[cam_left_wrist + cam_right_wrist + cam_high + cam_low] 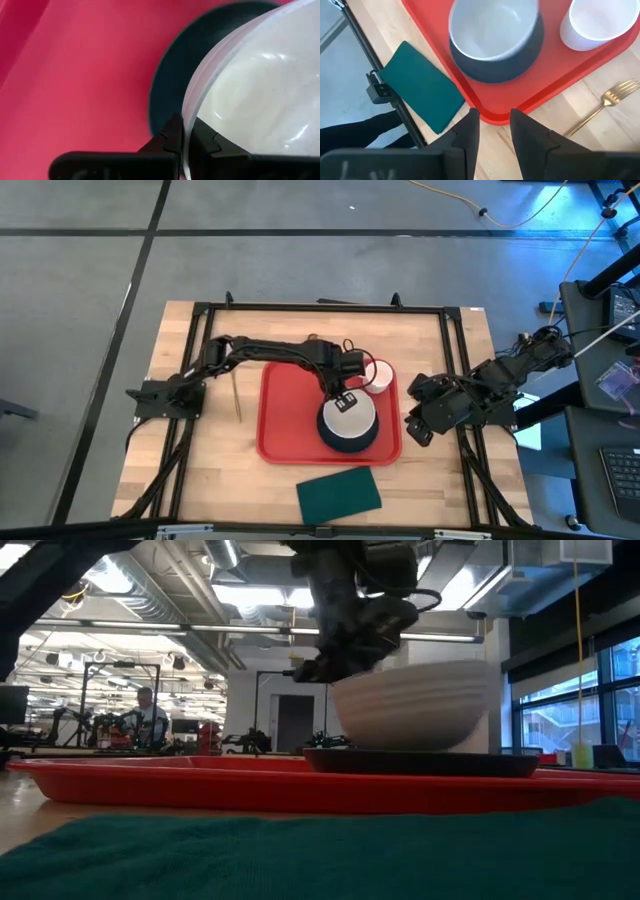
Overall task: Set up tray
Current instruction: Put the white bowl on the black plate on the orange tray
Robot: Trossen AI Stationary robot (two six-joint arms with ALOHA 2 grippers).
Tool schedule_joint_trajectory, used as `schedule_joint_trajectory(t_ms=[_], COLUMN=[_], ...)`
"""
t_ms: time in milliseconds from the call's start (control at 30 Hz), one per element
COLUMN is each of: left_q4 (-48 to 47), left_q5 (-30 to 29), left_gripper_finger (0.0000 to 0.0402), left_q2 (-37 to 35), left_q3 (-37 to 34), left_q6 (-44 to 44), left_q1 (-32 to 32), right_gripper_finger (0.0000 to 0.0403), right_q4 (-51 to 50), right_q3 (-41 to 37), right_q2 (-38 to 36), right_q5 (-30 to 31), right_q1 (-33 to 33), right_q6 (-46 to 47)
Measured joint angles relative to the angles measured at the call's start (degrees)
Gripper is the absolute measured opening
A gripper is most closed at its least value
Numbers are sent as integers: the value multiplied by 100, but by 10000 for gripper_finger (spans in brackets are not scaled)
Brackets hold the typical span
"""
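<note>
The red tray (pixel 285 415) lies in the middle of the wooden table. On it a dark plate (pixel 350 444) carries a white bowl (pixel 350 420), and a white cup (pixel 379 378) stands at the tray's far right corner. My left gripper (pixel 345 393) reaches in from the left and is shut on the bowl's far rim. My right gripper (pixel 494 125) hangs open above the tray's near right corner and touches nothing. My left gripper pinches the bowl's rim (pixel 189 117), one finger (pixel 167 137) outside the wall and the other inside. The fingers come from above, pointing steeply down. The bowl leans a little to the left with its base on the dark plate (pixel 420 762).
A dark green cloth (pixel 338 492) lies flat near the table's front edge, just off the tray. A gold fork (pixel 615 95) lies on the wood beside the tray's right edge. A thin gold utensil (pixel 236 395) lies left of the tray. Black frame rails run along the table's sides.
</note>
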Motion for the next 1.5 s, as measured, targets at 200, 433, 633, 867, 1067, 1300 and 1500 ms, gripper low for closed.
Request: schedule_joint_trajectory(t_ms=[200,433,633,867,1067,1300,1500], left_q4=[-32,7,-16,-6,0,-2,-2], left_q5=[102,99,105,157,116,120,112], left_gripper_finger=[4,4,4,12,16,20,45], left_q2=[74,151,169,169,169,169,169], left_q3=[1,-8,-7,-7,-7,-7,-7], left_q6=[-93,-143,-143,-147,-289,-255,-248], left_q1=[-11,-59,-37,-48,-46,-48,-48], right_gripper_finger=[111,111,111,111,111,111,111], right_q4=[0,1,2,0,0,2,2], right_q3=[0,0,-1,-1,-1,-1,-1], right_q2=[2,2,2,2,2,2,2], right_q5=[4,20,208,210,210,212,252], right_q1=[0,0,-1,-2,-2,-2,-1], right_q6=[-104,-249,-257,-257,-257,-257,-257])
